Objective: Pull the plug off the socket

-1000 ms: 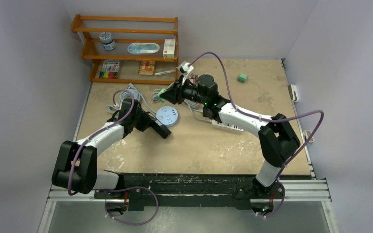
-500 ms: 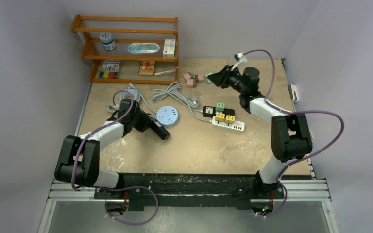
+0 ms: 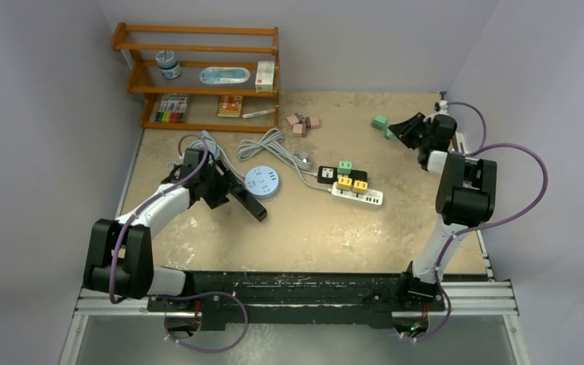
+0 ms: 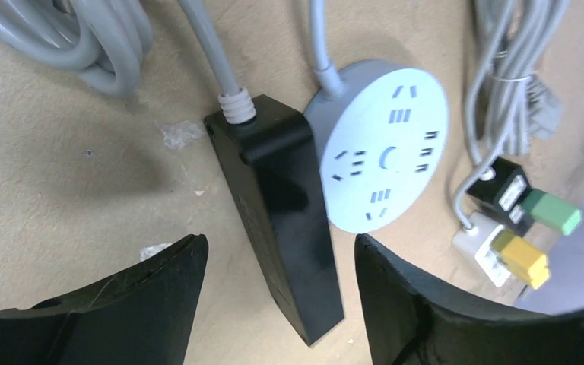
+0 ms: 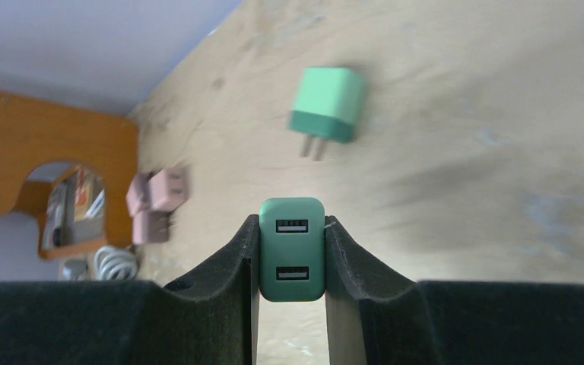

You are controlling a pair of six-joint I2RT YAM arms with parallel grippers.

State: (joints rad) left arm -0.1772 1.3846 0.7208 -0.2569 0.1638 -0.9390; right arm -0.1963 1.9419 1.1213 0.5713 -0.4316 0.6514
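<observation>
My right gripper [image 5: 292, 224] is shut on a green two-port USB plug [image 5: 292, 258], held above the table at the far right [image 3: 388, 134], clear of every socket. A second green plug [image 5: 325, 105] lies loose on the table just beyond it. At the left, the round white socket [image 4: 384, 144] lies flat with no plug in it, touching a black power block [image 4: 281, 220]. My left gripper [image 4: 277, 247] is open. Its fingers [image 4: 160, 296] stand either side of the block's near end, apart from it.
A white strip with yellow plugs [image 3: 357, 194] and a black socket with a green plug [image 3: 344, 167] lie mid-table. Grey cable coils [image 3: 270, 144] lie behind the round socket. Pink plugs [image 3: 303, 123] sit near the wooden shelf [image 3: 198, 76] at the back left.
My right arm has swung from beside the round socket to the far right corner, carrying the green plug. My left gripper has opened off the black block.
</observation>
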